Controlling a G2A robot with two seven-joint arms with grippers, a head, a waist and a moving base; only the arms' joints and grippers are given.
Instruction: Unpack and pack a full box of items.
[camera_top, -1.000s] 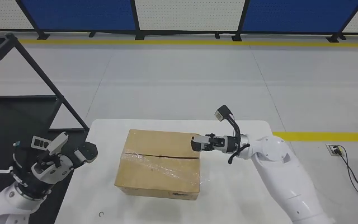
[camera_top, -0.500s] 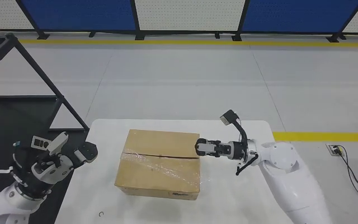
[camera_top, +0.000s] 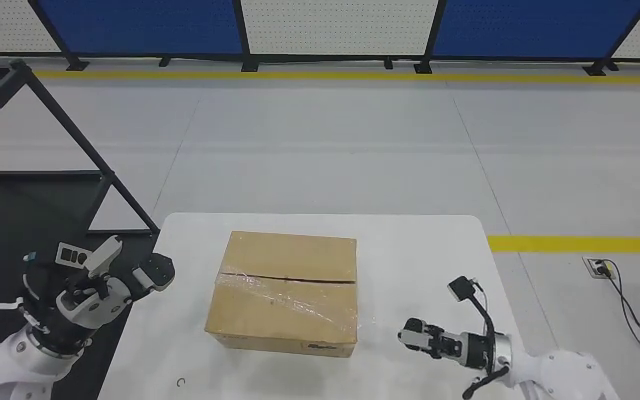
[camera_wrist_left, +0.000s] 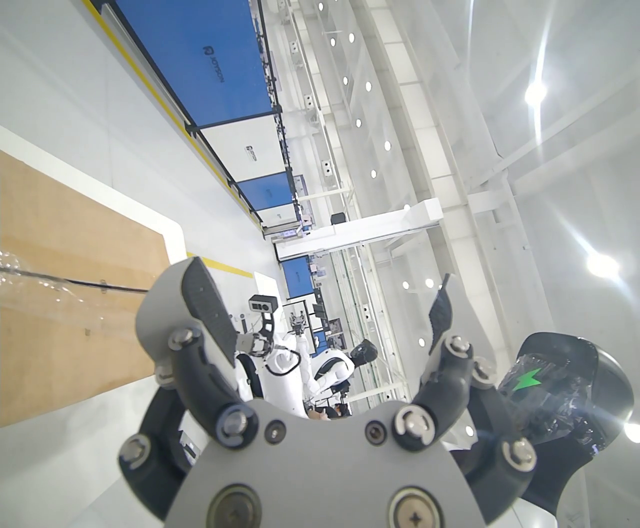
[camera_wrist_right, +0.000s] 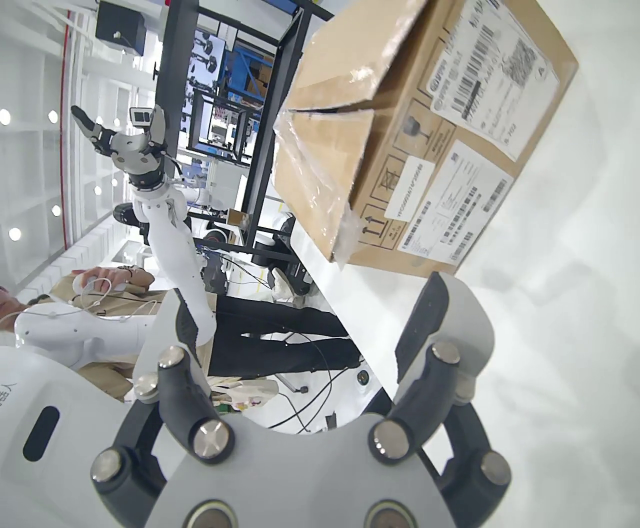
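Note:
A closed brown cardboard box (camera_top: 285, 292) lies in the middle of the white table (camera_top: 430, 250), with clear tape over its top seam. My right gripper (camera_top: 408, 335) is low over the table near the front, off the box's right front corner, apart from it. In the right wrist view its fingers (camera_wrist_right: 431, 320) stand open and empty, facing the labelled side of the box (camera_wrist_right: 400, 125). My left gripper (camera_top: 158, 270) hangs at the table's left edge, level with the box and clear of it. Its pads (camera_wrist_left: 207, 300) are spread with nothing between them, the box (camera_wrist_left: 60, 280) to one side.
A black metal frame (camera_top: 60, 130) stands off the table's left side. Blue and white partition panels (camera_top: 340, 25) line the far floor. Bare tabletop lies to the right of the box and in front of it.
My right gripper has drawn back from the box's upper right edge towards the table's front right, ending low beside the box. The left arm and the box have not moved.

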